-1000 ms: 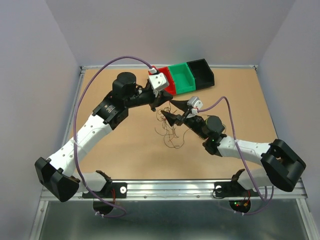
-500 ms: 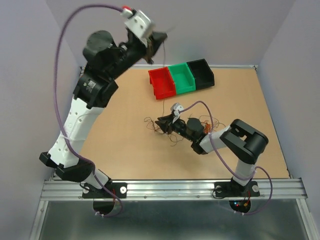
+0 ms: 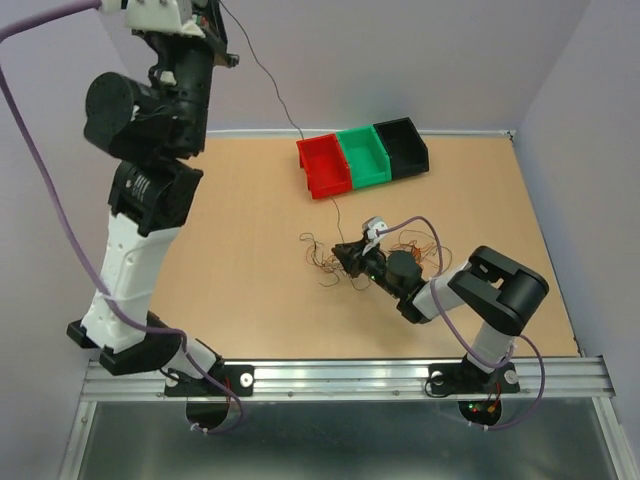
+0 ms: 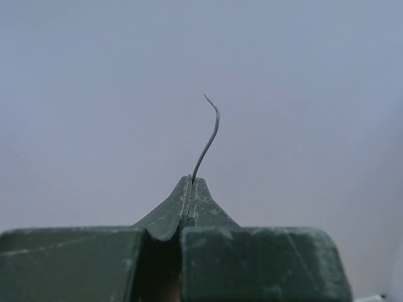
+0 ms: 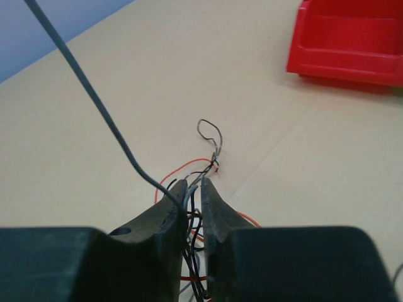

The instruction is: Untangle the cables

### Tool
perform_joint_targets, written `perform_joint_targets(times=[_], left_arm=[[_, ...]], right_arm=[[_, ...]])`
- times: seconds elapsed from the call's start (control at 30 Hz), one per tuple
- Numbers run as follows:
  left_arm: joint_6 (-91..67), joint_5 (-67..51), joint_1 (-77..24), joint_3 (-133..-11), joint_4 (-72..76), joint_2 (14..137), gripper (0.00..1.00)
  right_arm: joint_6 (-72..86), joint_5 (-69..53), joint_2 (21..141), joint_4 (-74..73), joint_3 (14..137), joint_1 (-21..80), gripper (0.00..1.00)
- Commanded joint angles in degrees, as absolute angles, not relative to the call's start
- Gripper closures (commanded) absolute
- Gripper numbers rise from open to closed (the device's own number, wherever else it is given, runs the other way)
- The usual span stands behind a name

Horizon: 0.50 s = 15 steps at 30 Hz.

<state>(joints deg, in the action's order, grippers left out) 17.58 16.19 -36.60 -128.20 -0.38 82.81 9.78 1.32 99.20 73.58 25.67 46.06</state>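
Right gripper (image 3: 347,256), low on the table (image 3: 230,260) just 3 o'clock of centre: fingers (image 5: 170,211) are closing to a narrow slit and pinching several strands of the cables (image 3: 330,262). The cables are lying as a curly orange-red and dark clump around this gripper, loops spilling to both its 9 o'clock and 3 o'clock sides, with one small grey loop (image 5: 210,132) lying just beyond the fingertips. Dark wire (image 5: 94,100): one strand is rising from the clump toward 11 o'clock, passing the red bin (image 3: 322,165). Red, green bin (image 3: 362,155) and black bin (image 3: 402,145) are sitting touching in a row at 12 o'clock. Left gripper (image 4: 190,184), raised high at 10 o'clock: jaws are pressing together on the dark wire, a short curved end poking out past the tips.
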Motion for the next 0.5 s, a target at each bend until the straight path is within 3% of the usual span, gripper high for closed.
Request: perform_joint_targets(times=[0.0, 0.1, 0.23, 0.3, 0.47], left_arm=[[22.23, 31.0, -36.12, -132.7, 7.11, 87.97, 1.0], [25.04, 32.17, -36.04, -132.98, 9.49, 88.24, 1.0], [23.12, 25.16, -36.04, -122.11, 9.58, 83.51, 1.0], [20.93, 20.68, -35.95, -114.13, 10.8, 80.0, 1.0], [16.35, 14.86, -36.04, -108.37, 8.71, 76.82, 1.0]], right_arm=[[8.35, 11.15, 97.04, 86.66, 23.03, 45.97, 0.83], [7.82, 9.94, 95.89, 86.66, 21.54, 46.05, 0.85], [7.38, 3.88, 91.51, 85.96, 20.04, 45.97, 0.41], [7.3, 0.46, 89.57, 84.47, 19.86, 45.97, 0.34], [6.68, -5.7, 84.74, 78.94, 22.84, 46.05, 0.35]])
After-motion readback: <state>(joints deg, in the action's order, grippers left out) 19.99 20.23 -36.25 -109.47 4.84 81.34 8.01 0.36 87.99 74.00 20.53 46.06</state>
